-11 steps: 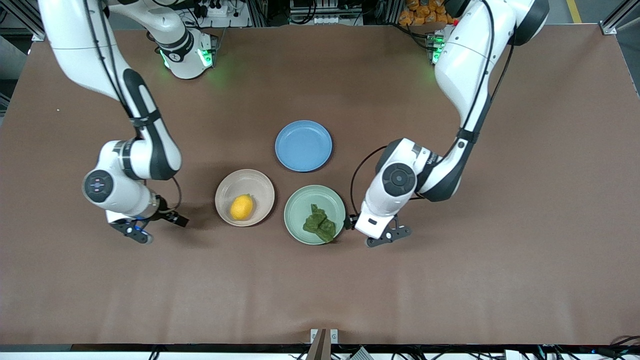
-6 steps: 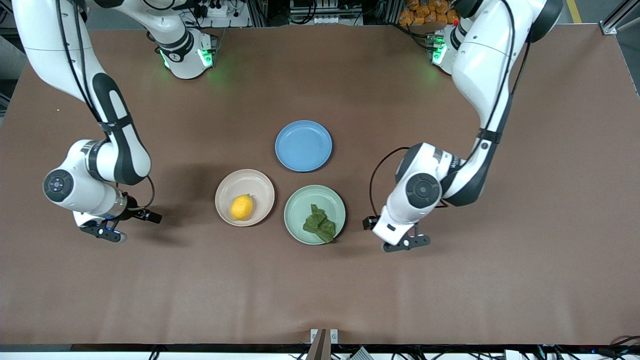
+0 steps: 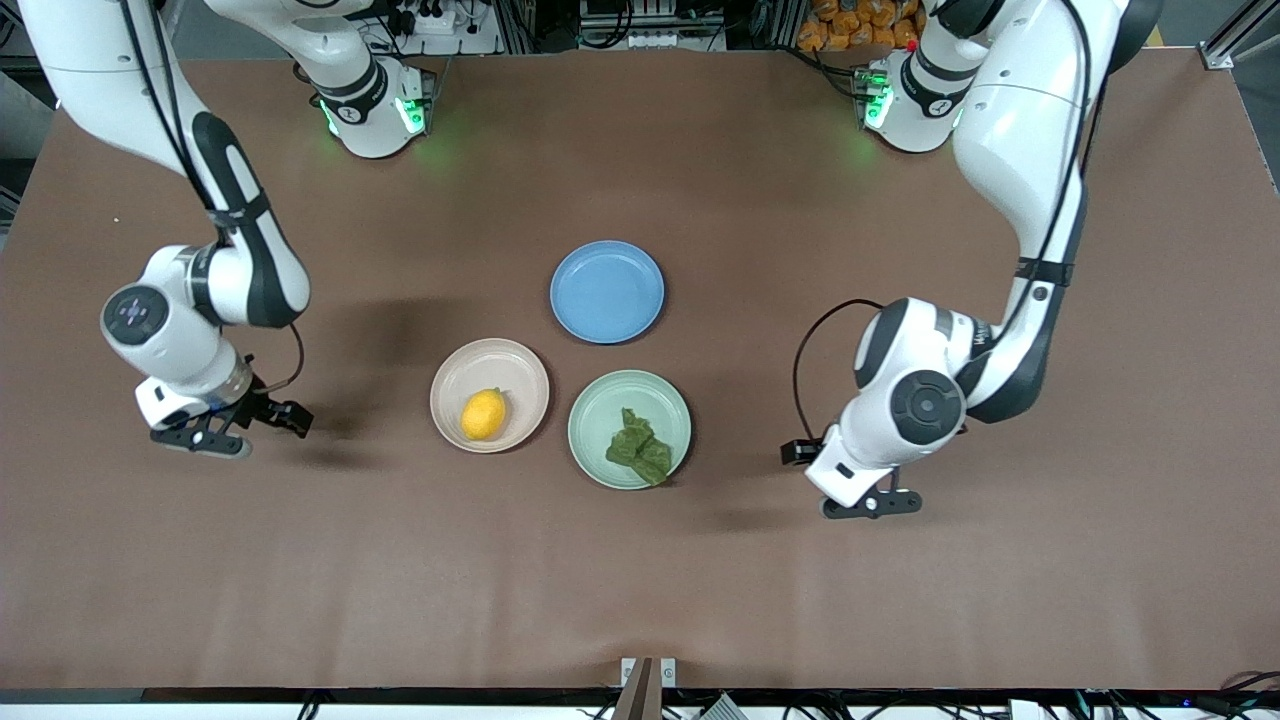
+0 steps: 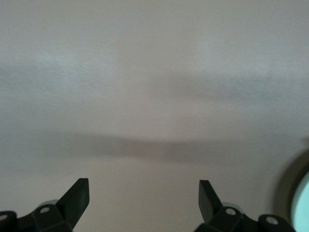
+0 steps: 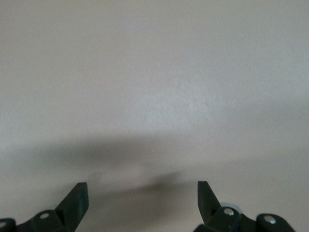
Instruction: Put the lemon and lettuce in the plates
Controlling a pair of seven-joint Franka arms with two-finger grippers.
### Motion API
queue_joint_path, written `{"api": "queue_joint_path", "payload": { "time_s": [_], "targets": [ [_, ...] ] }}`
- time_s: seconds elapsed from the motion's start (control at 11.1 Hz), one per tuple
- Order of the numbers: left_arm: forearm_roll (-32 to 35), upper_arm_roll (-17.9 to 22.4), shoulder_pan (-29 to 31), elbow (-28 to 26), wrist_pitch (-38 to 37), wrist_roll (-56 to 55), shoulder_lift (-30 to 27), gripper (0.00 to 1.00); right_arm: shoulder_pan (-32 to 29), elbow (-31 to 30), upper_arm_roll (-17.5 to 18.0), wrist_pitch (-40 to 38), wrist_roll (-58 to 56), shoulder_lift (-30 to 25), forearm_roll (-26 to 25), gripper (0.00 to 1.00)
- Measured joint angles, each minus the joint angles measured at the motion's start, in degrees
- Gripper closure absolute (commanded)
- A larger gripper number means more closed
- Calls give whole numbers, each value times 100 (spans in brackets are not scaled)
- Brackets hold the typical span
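The yellow lemon (image 3: 483,414) lies in the beige-pink plate (image 3: 465,367). Beside it, toward the left arm's end, the dark green lettuce (image 3: 639,448) rests in the mint green plate (image 3: 598,400). My left gripper (image 3: 872,505) hangs open and empty over bare table past the green plate; in its wrist view (image 4: 144,193) only the brown table and a sliver of the green plate's rim (image 4: 303,203) show. My right gripper (image 3: 203,440) hangs open and empty over bare table toward the right arm's end, well away from the beige plate; its wrist view (image 5: 143,195) shows only table.
A blue plate (image 3: 607,291) holding nothing sits farther from the front camera than the other two plates. The brown table cover (image 3: 640,580) stretches wide on all sides of the plates.
Both arms have drawn away from the plates: the left gripper moved toward its own end of the table, the right gripper toward its own end. Lemon and lettuce stayed in their plates.
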Motion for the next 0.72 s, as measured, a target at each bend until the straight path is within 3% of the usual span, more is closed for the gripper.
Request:
{"api": "queue_joint_path", "payload": {
  "time_s": [0.18, 0.72],
  "targets": [
    [0, -1, 183, -1, -130, 341, -63, 0, 0, -474, 0, 374, -10, -260, -61, 0],
    [1, -4, 983, -4, -630, 1352, -361, 0, -387, -1344, -12, 228, -843, -1425, -74, 0]
  ]
}}
